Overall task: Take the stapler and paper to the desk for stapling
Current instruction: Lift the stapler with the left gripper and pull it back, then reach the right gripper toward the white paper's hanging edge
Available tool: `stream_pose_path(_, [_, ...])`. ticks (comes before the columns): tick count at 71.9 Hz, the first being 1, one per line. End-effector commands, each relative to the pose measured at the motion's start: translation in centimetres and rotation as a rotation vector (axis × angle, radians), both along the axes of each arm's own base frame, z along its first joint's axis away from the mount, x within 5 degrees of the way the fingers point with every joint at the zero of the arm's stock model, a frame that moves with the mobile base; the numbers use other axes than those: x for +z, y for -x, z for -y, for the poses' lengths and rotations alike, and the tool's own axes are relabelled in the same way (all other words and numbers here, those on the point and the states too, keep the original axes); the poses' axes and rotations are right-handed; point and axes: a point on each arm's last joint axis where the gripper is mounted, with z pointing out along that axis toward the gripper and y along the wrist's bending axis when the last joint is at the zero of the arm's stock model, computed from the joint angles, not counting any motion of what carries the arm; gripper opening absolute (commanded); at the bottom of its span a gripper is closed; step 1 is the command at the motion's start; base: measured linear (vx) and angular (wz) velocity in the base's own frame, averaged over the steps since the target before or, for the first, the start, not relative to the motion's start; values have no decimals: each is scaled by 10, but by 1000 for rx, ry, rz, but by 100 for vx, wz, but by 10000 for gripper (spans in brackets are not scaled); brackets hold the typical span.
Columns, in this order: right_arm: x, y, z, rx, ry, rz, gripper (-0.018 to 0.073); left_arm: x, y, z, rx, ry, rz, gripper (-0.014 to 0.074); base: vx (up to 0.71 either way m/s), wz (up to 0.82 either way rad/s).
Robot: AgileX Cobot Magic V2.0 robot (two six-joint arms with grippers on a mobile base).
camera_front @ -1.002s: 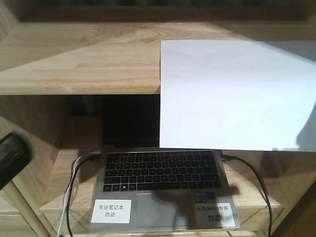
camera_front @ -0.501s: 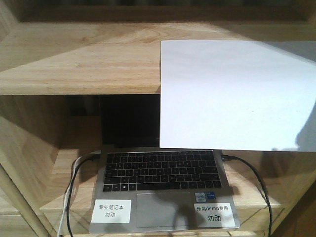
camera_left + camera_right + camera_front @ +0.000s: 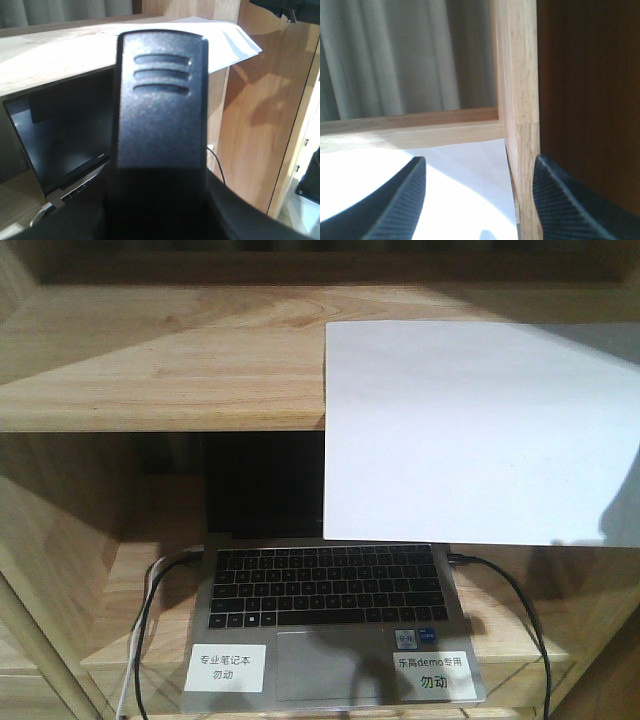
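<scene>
The stapler (image 3: 161,100) fills the middle of the left wrist view, black with three ridges near its tip. My left gripper (image 3: 159,207) is shut on its lower part, the jaws dark around it. The paper (image 3: 480,430) is a white sheet lying on the upper shelf board, its front half hanging over the edge above the laptop; it also shows behind the stapler (image 3: 235,42). My right gripper (image 3: 480,167) is open just above the paper (image 3: 465,200), its right finger outside the shelf's wooden upright (image 3: 520,100). Neither gripper appears in the front view. The desk is out of view.
An open laptop (image 3: 330,585) with two white labels sits on the lower shelf, its dark screen (image 3: 60,130) beside the stapler. Black cables (image 3: 510,600) run from both its sides. The pale wood shelf board (image 3: 160,360) and side panel (image 3: 260,115) close in the space.
A black shape at the front view's left edge one second ago has gone out of view. The paper and laptop have not moved.
</scene>
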Motion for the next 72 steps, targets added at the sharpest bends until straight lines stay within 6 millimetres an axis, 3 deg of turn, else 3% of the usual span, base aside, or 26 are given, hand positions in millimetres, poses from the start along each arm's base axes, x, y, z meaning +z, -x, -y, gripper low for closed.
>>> stream_pose_path(1, [16,0,0,-5,16,91,435,17,0,0,-6,99,71,-7,0,0])
stream_pose_path(72, [16,0,0,-5,16,92,435,17,0,0,-6,99,71,-7,0,0])
